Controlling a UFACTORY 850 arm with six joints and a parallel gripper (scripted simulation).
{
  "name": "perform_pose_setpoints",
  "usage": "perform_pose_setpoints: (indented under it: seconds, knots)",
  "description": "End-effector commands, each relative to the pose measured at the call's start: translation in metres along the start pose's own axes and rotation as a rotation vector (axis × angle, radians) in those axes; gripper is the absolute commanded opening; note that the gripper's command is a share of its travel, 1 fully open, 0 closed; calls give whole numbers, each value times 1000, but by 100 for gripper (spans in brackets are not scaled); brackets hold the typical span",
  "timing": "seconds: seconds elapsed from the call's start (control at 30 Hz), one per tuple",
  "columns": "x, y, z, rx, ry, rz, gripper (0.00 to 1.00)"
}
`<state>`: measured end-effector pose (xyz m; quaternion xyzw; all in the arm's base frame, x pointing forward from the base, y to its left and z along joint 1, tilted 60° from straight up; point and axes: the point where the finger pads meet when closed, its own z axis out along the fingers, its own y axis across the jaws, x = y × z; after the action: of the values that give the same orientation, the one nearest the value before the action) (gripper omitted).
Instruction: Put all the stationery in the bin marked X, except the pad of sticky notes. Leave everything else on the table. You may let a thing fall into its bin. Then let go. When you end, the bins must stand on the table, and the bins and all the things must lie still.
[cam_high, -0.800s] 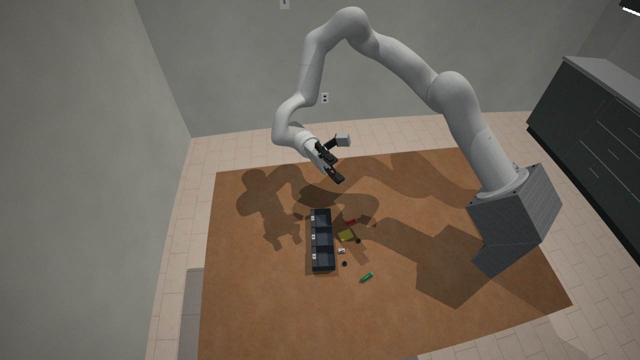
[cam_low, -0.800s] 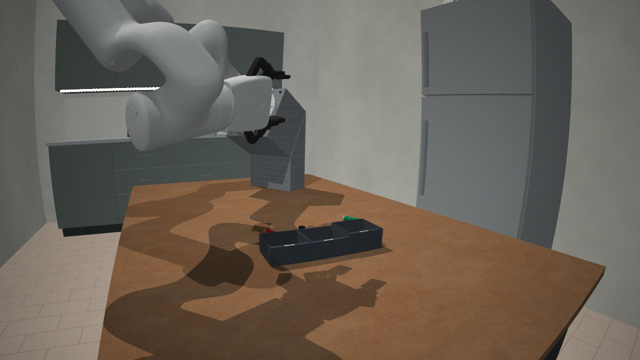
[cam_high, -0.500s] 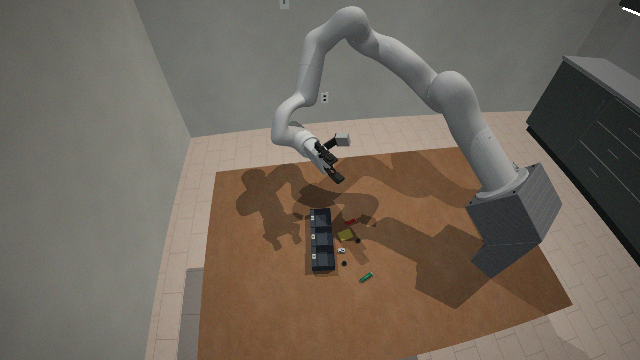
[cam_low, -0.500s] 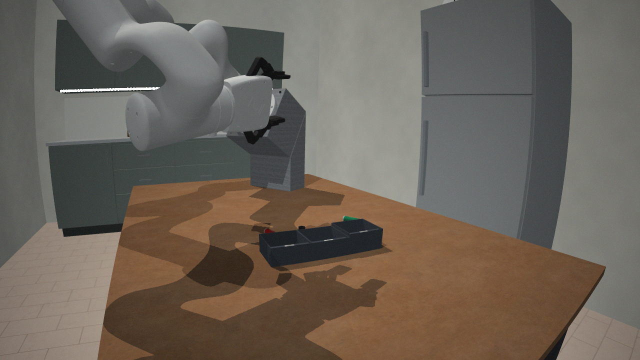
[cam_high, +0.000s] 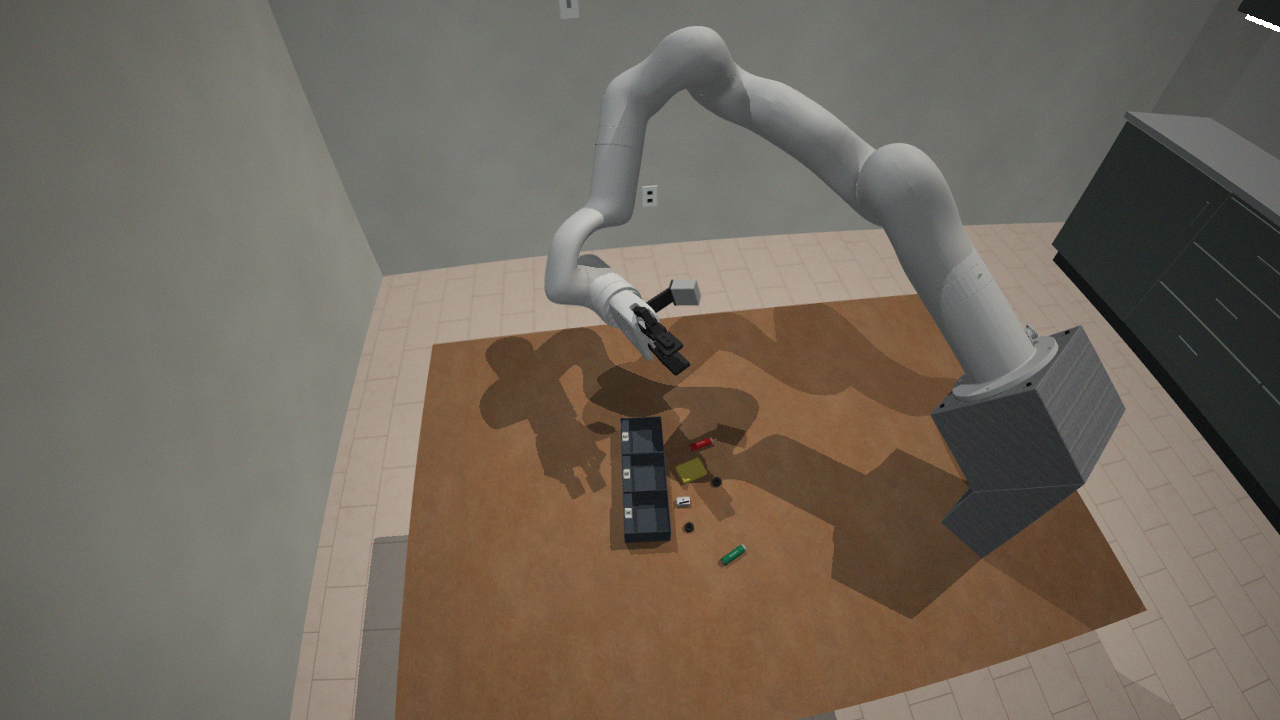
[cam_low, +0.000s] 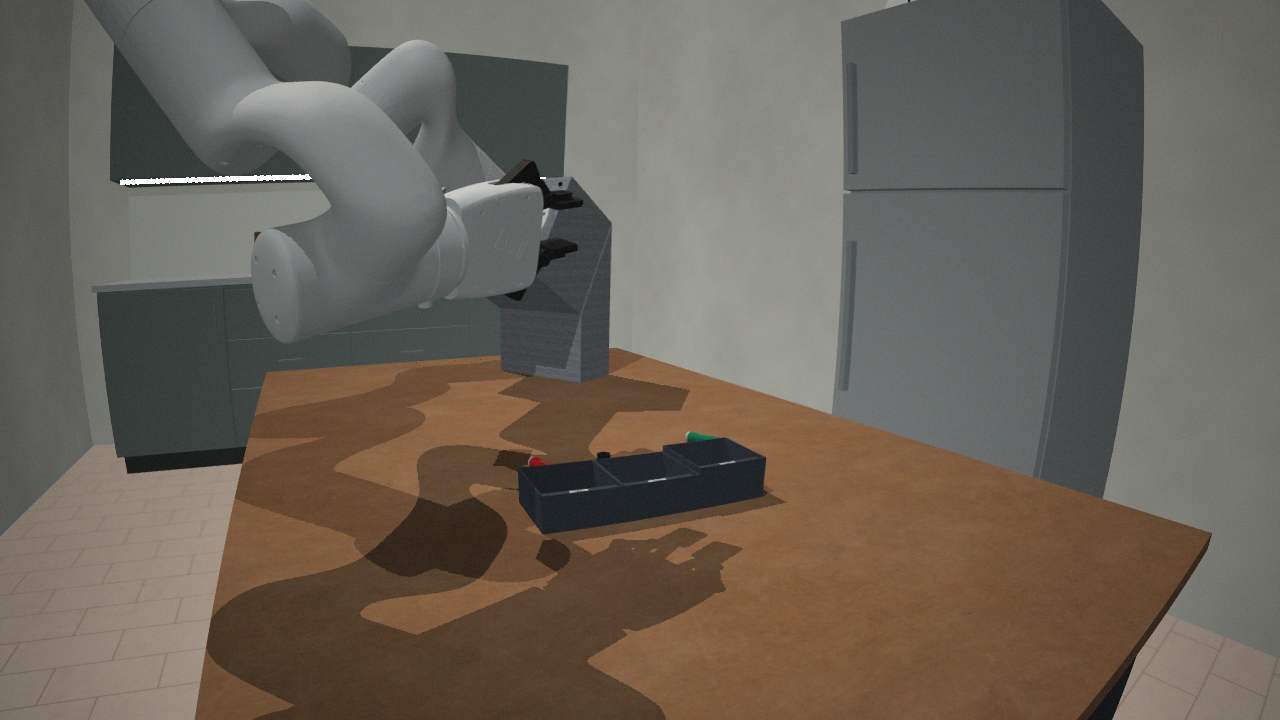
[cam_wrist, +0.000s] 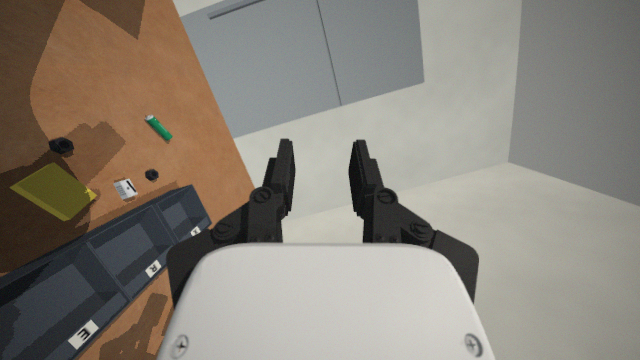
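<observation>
My gripper (cam_high: 677, 360) (cam_low: 565, 223) (cam_wrist: 322, 155) hangs high above the far part of the table, its fingers half apart with nothing between them. A dark row of three bins (cam_high: 644, 479) (cam_low: 644, 488) (cam_wrist: 100, 250) stands mid-table below it, with small white labels; two read E and R, and I cannot read the third. Beside the bins lie a yellow pad of sticky notes (cam_high: 691, 469) (cam_wrist: 52, 191), a red thing (cam_high: 700, 443) (cam_low: 535, 461), a green marker (cam_high: 733, 555) (cam_low: 698, 437) (cam_wrist: 159, 127), a small white thing (cam_high: 682, 502) (cam_wrist: 125, 189) and two small black things (cam_high: 716, 481) (cam_wrist: 61, 145) (cam_high: 688, 527) (cam_wrist: 151, 174).
The arm's grey base block (cam_high: 1029, 429) (cam_low: 554, 304) stands at one table edge. A fridge (cam_low: 975, 232) and dark cabinets (cam_high: 1181, 268) stand off the table. The table edge runs close to the green marker in the wrist view.
</observation>
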<state>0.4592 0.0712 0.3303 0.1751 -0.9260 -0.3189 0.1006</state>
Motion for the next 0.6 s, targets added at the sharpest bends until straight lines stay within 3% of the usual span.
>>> perform_pose_setpoints:
  seconds: [0.0,0.13,0.3,0.37,0.47,0.57]
  knots:
    - [-10,-35,-6,0,1,-1,7]
    - [-17,-64,-10,0,1,-1,7]
    - [-17,-64,-10,0,1,-1,7]
    - [-11,-64,2,36,76,-53,7]
    - [-1,-63,9,48,97,-64,7]
    - [13,-67,24,94,194,-128,7]
